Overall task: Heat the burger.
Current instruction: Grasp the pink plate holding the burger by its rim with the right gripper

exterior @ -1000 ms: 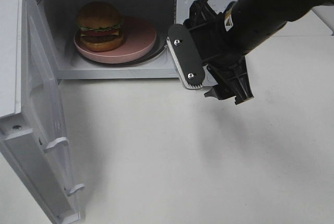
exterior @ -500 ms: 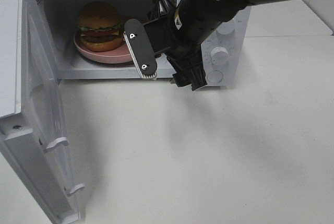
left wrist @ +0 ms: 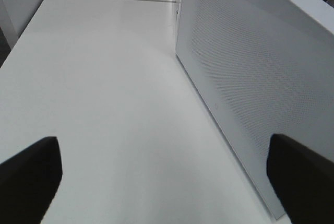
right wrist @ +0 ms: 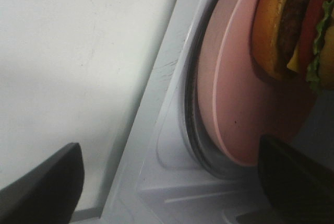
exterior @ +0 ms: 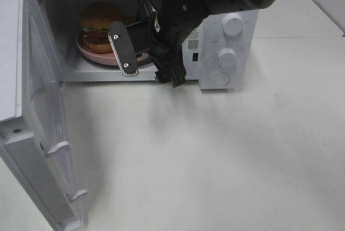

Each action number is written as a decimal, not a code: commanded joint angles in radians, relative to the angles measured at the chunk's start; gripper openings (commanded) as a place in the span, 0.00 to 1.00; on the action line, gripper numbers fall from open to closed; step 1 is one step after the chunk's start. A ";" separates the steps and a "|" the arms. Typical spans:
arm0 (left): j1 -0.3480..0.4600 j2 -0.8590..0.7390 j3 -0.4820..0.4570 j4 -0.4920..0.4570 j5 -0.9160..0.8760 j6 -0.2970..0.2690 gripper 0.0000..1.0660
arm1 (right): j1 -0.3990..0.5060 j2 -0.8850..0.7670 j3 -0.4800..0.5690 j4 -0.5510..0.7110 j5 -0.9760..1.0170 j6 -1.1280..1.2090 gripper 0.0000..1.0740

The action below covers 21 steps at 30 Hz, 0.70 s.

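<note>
Inside the open microwave (exterior: 226, 42), seen from the high camera, the burger (exterior: 99, 23) sits on a pink plate (exterior: 96, 53) toward the left of the cavity, already where it needs to be for heating, so what remains looks like shutting the door (exterior: 38, 128) and setting the dials (exterior: 233, 25). The right gripper (exterior: 148, 67) hangs at the cavity's front lip, just right of the plate, its jaws spread wide and holding nothing; the arm crosses in front of the control panel. The door swings far out to the left, leaving bare white table (exterior: 226, 161) in front for any sweep. In the left wrist view the left gripper (left wrist: 167, 174) shows only two dark finger tips far apart, empty, over open table (left wrist: 104, 88) with the door's perforated outer face (left wrist: 245, 88) standing beside it, which suggests this arm waits ready to push the door. In the right wrist view the plate (right wrist: 235, 109) rests on the glass turntable (right wrist: 190, 130), the burger (right wrist: 292, 31) set well in from the rim; the finger tips frame the sill (right wrist: 156, 104), apart from both plate and burger
</note>
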 commanded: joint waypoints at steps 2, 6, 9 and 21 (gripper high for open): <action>0.004 -0.015 0.003 -0.002 0.002 -0.001 0.94 | 0.005 0.068 -0.077 -0.002 -0.004 0.014 0.81; 0.004 -0.015 0.003 -0.002 0.002 -0.001 0.94 | 0.005 0.126 -0.141 -0.003 0.003 0.039 0.81; 0.004 -0.015 0.003 -0.002 0.002 -0.001 0.94 | 0.002 0.150 -0.163 -0.003 0.008 0.040 0.81; 0.004 -0.015 0.003 -0.002 0.002 -0.001 0.94 | -0.009 0.296 -0.337 0.044 0.050 0.041 0.79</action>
